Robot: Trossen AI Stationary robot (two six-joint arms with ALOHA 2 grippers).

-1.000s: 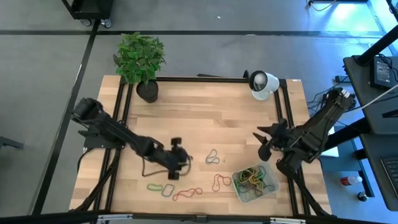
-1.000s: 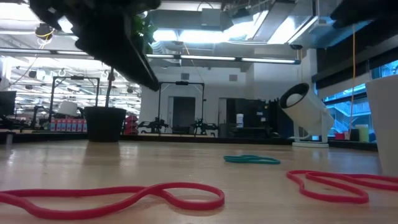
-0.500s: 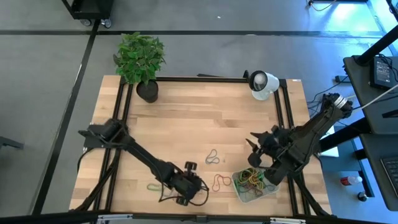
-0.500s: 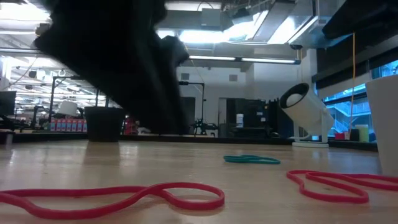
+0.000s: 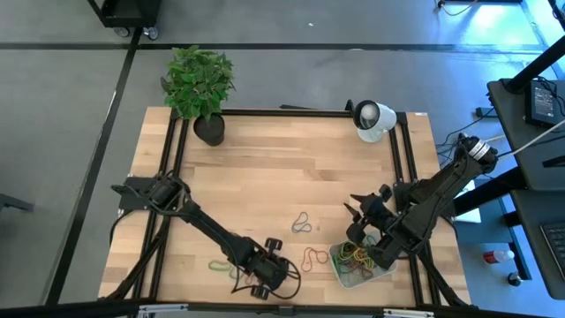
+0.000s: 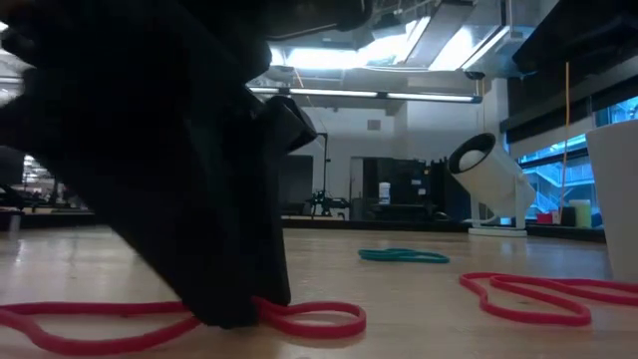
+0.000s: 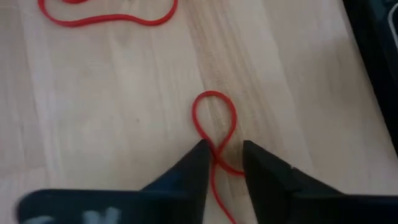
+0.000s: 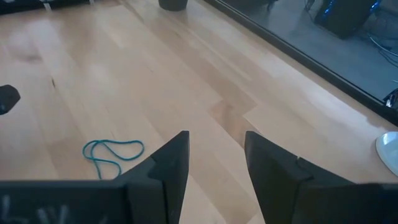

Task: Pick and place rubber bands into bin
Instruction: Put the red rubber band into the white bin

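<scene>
Bin [image 5: 381, 269] near front right edge — heaped bands inside; red band [image 7: 214, 127] twisted, flat on wood.

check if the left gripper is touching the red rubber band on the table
Touching. In the low view the left gripper sits down on the red rubber band, and the left wrist view shows the band's crossing between its fingertips, jaws not fully closed.

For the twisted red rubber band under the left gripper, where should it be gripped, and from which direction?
Grip the red rubber band at its crossing point, coming straight down from above. It lies flat on the table, and there the two strands meet, so the left gripper, already straddling that spot, would likely catch both.
</scene>
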